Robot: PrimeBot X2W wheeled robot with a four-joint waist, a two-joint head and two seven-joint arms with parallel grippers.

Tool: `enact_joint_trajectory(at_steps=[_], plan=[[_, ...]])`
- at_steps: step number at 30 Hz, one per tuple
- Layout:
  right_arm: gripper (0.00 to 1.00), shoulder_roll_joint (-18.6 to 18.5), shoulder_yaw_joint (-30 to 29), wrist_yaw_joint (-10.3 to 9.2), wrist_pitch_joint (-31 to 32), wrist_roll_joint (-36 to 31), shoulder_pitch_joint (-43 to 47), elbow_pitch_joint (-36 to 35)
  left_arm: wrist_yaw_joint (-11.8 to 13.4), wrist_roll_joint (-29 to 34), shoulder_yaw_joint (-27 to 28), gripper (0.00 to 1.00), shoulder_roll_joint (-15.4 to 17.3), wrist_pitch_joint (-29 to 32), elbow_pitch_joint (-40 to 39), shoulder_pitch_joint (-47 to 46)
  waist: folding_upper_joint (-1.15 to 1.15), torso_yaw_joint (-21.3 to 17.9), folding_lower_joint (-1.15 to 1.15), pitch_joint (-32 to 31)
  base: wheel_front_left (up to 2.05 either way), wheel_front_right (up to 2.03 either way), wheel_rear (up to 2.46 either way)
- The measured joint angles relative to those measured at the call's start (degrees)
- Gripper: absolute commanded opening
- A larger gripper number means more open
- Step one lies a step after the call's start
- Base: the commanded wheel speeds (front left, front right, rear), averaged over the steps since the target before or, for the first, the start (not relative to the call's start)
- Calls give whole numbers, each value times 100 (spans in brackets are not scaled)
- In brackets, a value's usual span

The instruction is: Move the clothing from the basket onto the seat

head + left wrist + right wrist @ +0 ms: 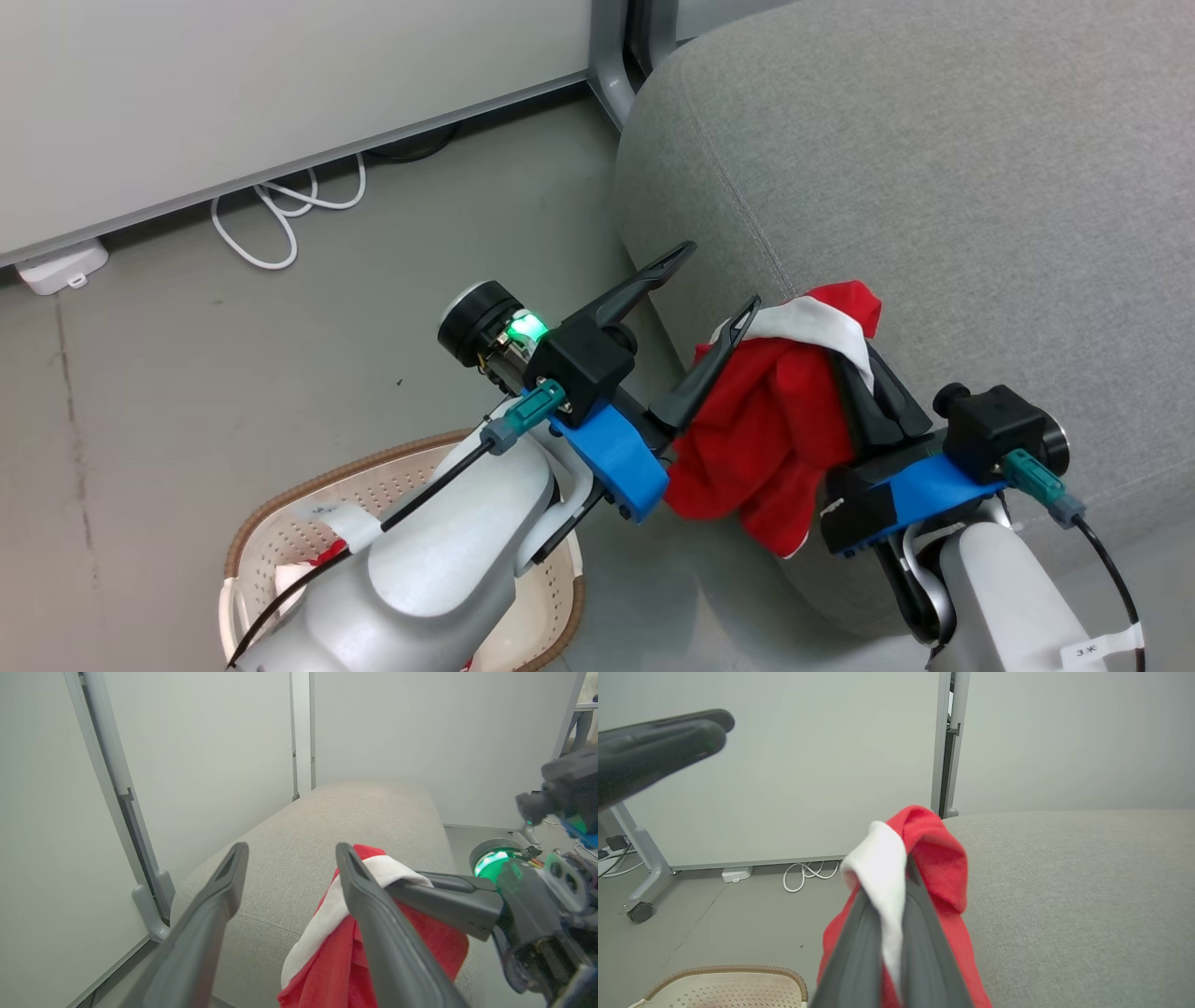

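My right gripper (pixel 848 362) is shut on the plain red garment with a white stripe (pixel 766 439), which hangs against the front edge of the grey sofa (pixel 934 187). In the right wrist view the gripper (pixel 893 891) pinches the white stripe, and the red cloth (pixel 941 858) drapes over the fingers. My left gripper (pixel 719 278) stands open just left of the garment, one finger touching or nearly touching the cloth, nothing between its fingers (pixel 233 863). The cream basket (pixel 280 532) sits at the lower left under my left arm, with a bit of red and white cloth (pixel 322 553) inside it.
A white cable (pixel 280 210) and a white power block (pixel 61 266) lie on the grey floor along the pale wall panel. A metal post (pixel 611 56) stands at the sofa's far left corner. A castor foot (pixel 640 912) stands on the floor to the left.
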Motion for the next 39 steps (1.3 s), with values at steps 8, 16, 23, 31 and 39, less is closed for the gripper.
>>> enact_joint_trajectory(at_steps=[8, 16, 23, 31, 39], plan=[[0, 2, -172, 0, 0, 4, 44, -156, -14, 0, -40, 100, -25, 0, 57, -82, 0, -67, 0, 47, 0, 0, 0], [0, -13, -604, 0, 1, -98, -256, -558, 26, 34, 14, 100, 19, -1, 20, -136, 0, 13, 0, 179, 0, 0, 0], [0, -324, -1350, 0, 0, -129, -1347, -936, 88, 110, 70, 100, 86, -1, -86, -285, 0, 79, 0, 608, 0, 0, 0], [0, -899, -2248, 0, 0, -129, -2698, -1254, 88, 281, 66, 100, 223, 24, -204, -682, 0, 226, 0, 1391, 0, 0, 0], [0, -1746, -3064, 0, 0, -89, -3749, -1039, 136, 446, 83, 100, 330, 36, -368, -1057, 0, 461, 1, 2221, 0, 0, 0]])
